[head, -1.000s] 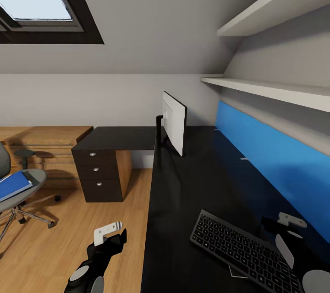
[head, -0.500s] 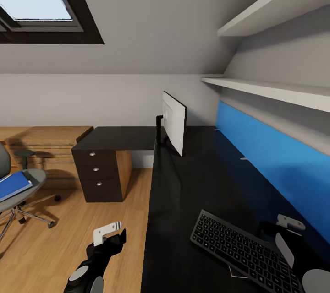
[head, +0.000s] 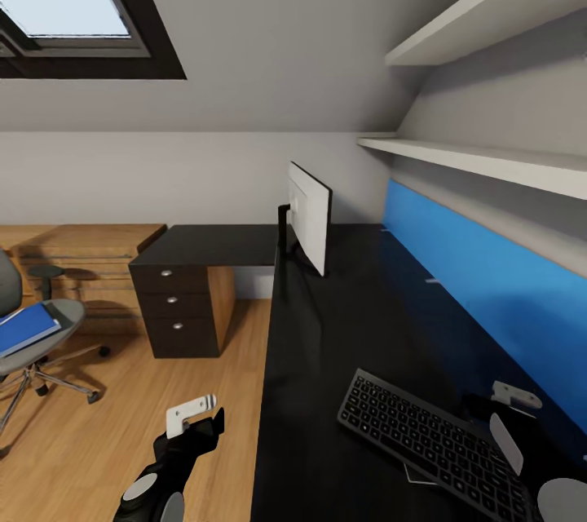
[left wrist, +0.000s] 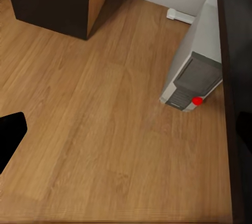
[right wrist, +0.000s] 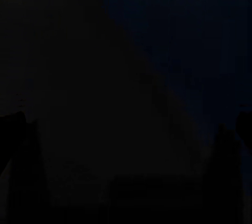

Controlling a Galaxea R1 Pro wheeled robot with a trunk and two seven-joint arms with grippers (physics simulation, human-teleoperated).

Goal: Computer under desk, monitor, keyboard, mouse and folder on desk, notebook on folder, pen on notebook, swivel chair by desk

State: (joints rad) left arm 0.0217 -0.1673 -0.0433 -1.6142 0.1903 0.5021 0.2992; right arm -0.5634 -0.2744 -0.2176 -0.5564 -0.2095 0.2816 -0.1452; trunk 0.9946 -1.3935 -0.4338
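I can't tell how my right claw [head: 504, 408] is set as it hovers just beside the slim dark grey keyboard [head: 432, 442] on the glossy black desk [head: 342, 326]; light, stiff, slippery, so I'd pinch its long edge.

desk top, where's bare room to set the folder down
The desk is bare between the monitor and the keyboard, and along the blue wall panel beyond the keyboard. The corner wing over the drawer unit is bare too. It is crowded at the near end, where the keyboard lies beside the right gripper.
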